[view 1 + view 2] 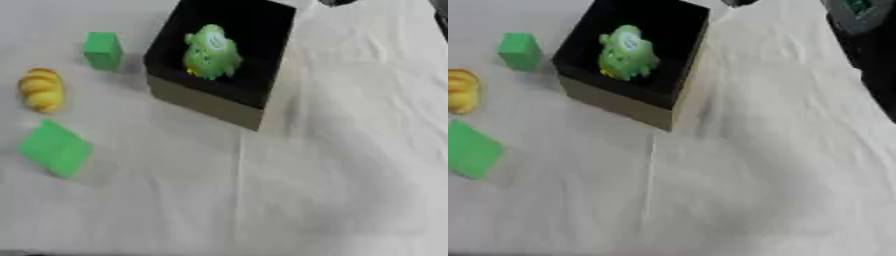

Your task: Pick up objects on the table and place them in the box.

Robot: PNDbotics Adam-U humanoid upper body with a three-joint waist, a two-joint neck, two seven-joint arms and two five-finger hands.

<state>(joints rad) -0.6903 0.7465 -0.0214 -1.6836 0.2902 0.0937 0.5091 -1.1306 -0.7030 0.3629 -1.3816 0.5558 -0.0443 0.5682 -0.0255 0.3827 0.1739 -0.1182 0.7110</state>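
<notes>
An open box [206, 102] with a black inside and tan outer walls stands at the upper middle of the white cloth. A green frog-like toy [211, 52] lies inside it. Left of the box stands a small green cube [102, 50]. Below the cube lies a yellow ribbed toy [41, 89], and nearer to me a flat green block [55, 149] sits tilted. A dark part of my right arm or hand [866, 35], with a grey piece on it, comes in at the upper right edge, well away from the box. My left hand does not show.
A white, creased cloth [332, 165] covers the table. A small dark object [337, 2] sits at the top edge beyond the box.
</notes>
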